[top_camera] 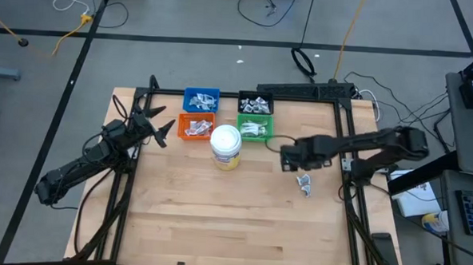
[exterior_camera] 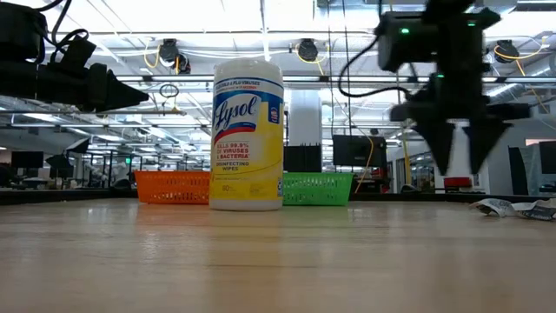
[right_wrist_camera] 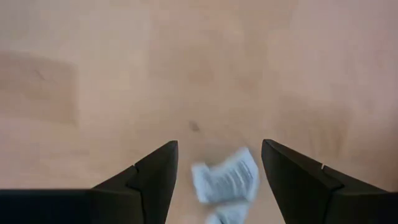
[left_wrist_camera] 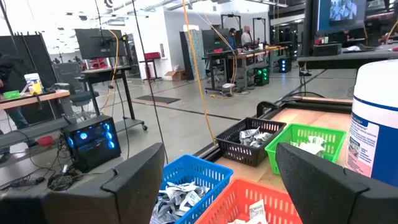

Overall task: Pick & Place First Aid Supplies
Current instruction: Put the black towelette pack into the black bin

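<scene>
A few small white-and-grey first aid packets (top_camera: 304, 183) lie flat on the wooden table near its right side, showing low at the right in the low view (exterior_camera: 514, 207). My right gripper (top_camera: 287, 157) hangs open above the table, fingers pointing down, just left of them. Its wrist view shows one packet (right_wrist_camera: 225, 182) lying on the wood under the gap between the fingers (right_wrist_camera: 219, 162). More packets fill the blue bin (top_camera: 201, 99), black bin (top_camera: 254, 104), orange bin (top_camera: 196, 127) and green bin (top_camera: 254, 129). My left gripper (top_camera: 164, 131) waits open, raised, left of the orange bin.
A white-lidded wipes jar with a yellow label (top_camera: 226, 146) stands upright in front of the orange and green bins, between the two grippers. The four bins sit in a block at the table's far middle. Dark frame rails (top_camera: 344, 145) run along the table's sides.
</scene>
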You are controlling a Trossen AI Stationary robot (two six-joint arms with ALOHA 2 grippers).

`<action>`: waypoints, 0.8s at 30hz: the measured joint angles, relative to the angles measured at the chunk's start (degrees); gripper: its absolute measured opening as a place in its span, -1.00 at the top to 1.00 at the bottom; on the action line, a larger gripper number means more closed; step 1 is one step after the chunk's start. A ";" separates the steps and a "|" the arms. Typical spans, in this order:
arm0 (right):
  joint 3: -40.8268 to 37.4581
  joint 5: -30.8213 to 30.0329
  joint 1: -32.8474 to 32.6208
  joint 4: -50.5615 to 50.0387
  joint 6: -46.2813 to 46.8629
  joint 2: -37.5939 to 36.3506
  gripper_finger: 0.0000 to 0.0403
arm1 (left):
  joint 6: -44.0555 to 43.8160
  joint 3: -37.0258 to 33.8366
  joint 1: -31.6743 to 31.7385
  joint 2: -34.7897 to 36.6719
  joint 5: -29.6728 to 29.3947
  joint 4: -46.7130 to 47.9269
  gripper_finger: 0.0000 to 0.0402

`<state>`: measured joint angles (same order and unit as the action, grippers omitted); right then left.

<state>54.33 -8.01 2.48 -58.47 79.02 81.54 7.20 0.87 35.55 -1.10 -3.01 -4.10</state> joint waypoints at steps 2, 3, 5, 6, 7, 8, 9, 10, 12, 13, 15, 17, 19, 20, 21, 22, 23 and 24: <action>-2.44 1.38 -2.08 0.07 1.43 -0.89 -0.13 | 0.00 0.01 0.00 -0.02 0.00 0.00 -0.54; -3.56 1.97 -3.03 0.30 1.84 -1.18 -0.12 | 0.00 -0.01 0.00 -0.02 0.00 0.00 -0.54; -5.66 4.00 -4.68 0.69 2.39 -1.43 -0.11 | 0.00 0.01 -0.02 0.00 0.00 0.00 -0.54; -6.53 5.05 -5.47 1.28 2.41 -1.47 -0.11 | 0.00 -0.01 0.00 0.00 0.00 0.00 -0.54; -7.50 6.05 -6.20 2.05 2.41 -1.47 -0.10 | 0.00 -0.01 -0.02 -0.02 0.00 0.00 -0.54; -8.42 6.71 -6.88 3.01 2.43 -1.46 -0.10 | 0.00 -0.01 0.00 -0.02 0.00 0.00 -0.54; -9.26 6.76 -7.57 4.26 2.43 -1.45 -0.10 | 0.00 0.00 0.00 -0.01 0.00 0.00 -0.54; -10.06 6.69 -8.08 5.53 2.43 -1.45 -0.10 | 0.00 -0.01 0.00 -0.02 0.00 0.00 -0.54; -11.53 6.78 -8.56 8.47 2.25 -1.45 -0.10 | 0.00 0.00 0.00 -0.02 0.00 0.00 -0.54; -12.10 6.78 -8.65 9.82 2.01 -1.43 -0.09 | 0.00 0.00 -0.01 -0.02 0.00 0.00 -0.54; -12.83 6.82 -8.65 11.54 1.71 -1.45 -0.06 | 0.00 0.01 -0.01 -0.01 0.00 0.00 -0.54; -13.15 6.78 -8.63 12.05 1.68 -1.45 0.01 | 0.00 0.01 -0.02 -0.02 0.00 0.00 -0.54; -13.16 6.78 -8.61 12.14 1.22 -1.45 0.12 | 0.00 -0.01 0.00 -0.02 0.00 0.00 -0.54; -13.16 6.78 -8.59 12.22 0.94 -1.45 0.19 | 0.00 -0.01 0.00 -0.02 0.00 0.00 -0.54; -13.16 6.78 -8.60 12.19 0.66 -1.45 0.27 | 0.00 0.01 0.00 -0.02 0.00 0.00 -0.54; -13.19 6.80 -8.61 12.14 0.18 -1.45 0.36 | 0.00 -0.01 0.00 -0.01 0.00 0.00 -0.54; -13.21 6.80 -8.60 12.10 -0.40 -1.44 0.45 | 0.00 0.00 -0.02 -0.01 0.00 0.00 -0.54; -13.21 6.80 -8.61 12.06 -0.72 -1.43 0.54 | 0.00 0.00 -0.02 0.00 0.00 0.00 -0.54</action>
<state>41.12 -1.21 -6.13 -46.41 78.30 80.12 7.20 0.87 35.53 -1.10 -3.01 -4.10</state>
